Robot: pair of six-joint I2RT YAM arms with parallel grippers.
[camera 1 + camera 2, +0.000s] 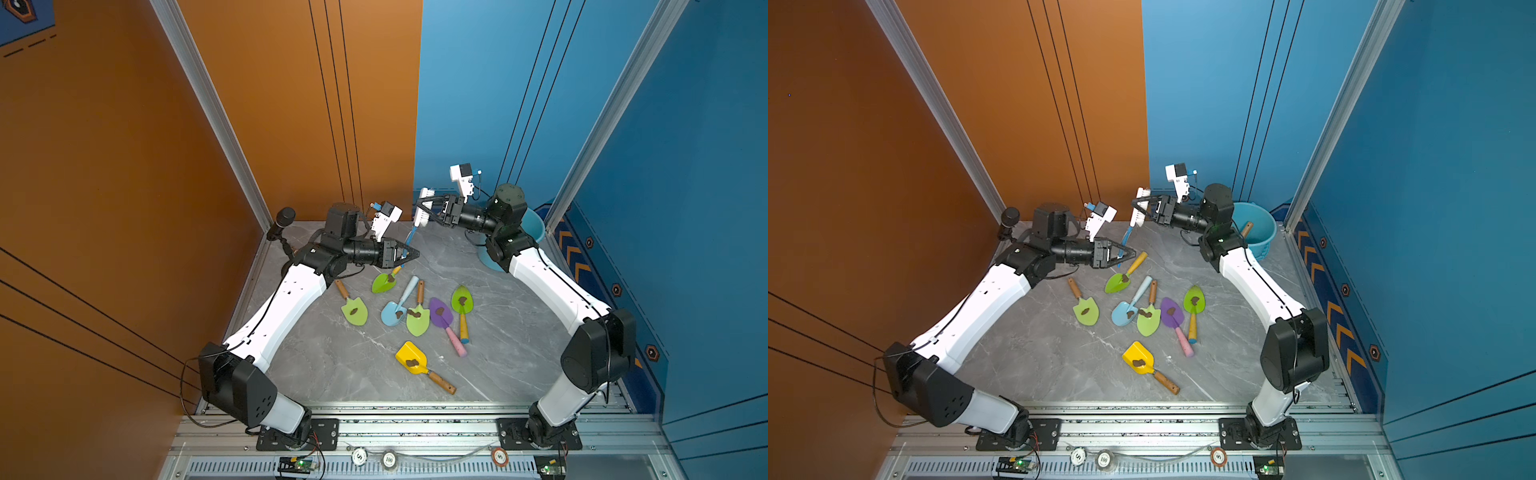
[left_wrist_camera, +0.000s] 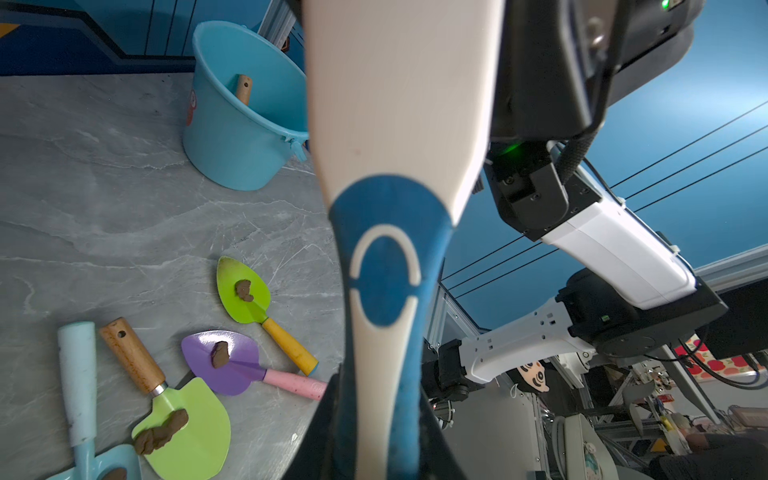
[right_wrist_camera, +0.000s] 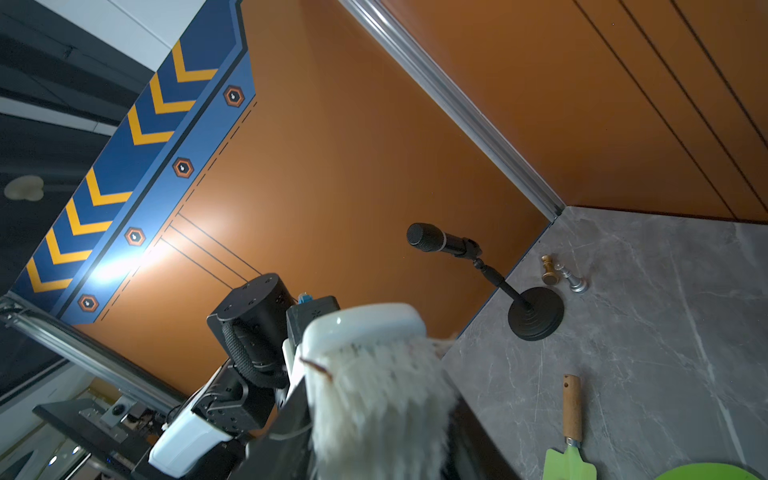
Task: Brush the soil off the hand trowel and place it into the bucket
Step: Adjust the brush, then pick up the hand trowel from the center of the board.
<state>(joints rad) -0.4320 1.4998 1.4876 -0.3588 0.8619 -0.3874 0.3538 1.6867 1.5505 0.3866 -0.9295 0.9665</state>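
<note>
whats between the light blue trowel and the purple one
a green trowel with a wooden handle, soil on its blade; both top views show it

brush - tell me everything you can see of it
The brush looks plastic: a white head with white bristles and a slim blue-and-white handle. It is raised off the table, with its head end toward the back wall. The left claw is shut on the handle's lower end. The right claw has its jaws on either side of the head, but whether they grip it cannot be told.
</note>
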